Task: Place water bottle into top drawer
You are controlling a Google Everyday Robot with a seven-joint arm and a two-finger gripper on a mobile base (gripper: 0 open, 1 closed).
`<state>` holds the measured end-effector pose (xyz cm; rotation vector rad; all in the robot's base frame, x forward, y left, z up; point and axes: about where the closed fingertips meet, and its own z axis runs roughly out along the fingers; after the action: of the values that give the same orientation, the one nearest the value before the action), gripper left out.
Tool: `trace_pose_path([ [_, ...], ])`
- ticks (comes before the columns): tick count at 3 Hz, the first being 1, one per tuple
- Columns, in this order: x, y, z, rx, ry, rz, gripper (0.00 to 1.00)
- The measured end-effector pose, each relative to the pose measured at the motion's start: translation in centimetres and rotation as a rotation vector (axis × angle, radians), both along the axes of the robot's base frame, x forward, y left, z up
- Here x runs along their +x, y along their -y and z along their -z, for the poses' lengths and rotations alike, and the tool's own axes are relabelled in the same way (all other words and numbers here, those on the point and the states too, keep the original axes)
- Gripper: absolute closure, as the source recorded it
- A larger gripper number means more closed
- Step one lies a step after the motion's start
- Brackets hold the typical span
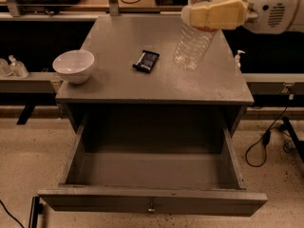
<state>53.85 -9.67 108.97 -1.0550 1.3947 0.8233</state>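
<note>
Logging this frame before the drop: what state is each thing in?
Hand: shut on bottle, over table's right rear.
Bottle: lifted, tilted.
Drawer: open, empty.
Bowl: upright, on table's left.
Packet: flat on table.

Water bottle (192,45) top — cropped above upper-right pincer (216,14)

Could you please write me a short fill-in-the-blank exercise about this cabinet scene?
1. The gripper, at the upper right above the cabinet top, has its jaws shut on the tilted ___.
2. The top drawer below is pulled ___.
3. The white ___ stands on the cabinet top's left side, left of the dark packet.
Missing words: water bottle; open; bowl.
</note>
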Motion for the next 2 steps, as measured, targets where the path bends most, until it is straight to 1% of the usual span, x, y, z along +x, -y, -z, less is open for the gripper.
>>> trace_pose_path([
  [1,-2.07,0.67,2.66,-0.003,-0.06,0.006,1.0],
  [2,-2.14,0.19,2.27,0.002,-0.053,-0.012,1.0],
])
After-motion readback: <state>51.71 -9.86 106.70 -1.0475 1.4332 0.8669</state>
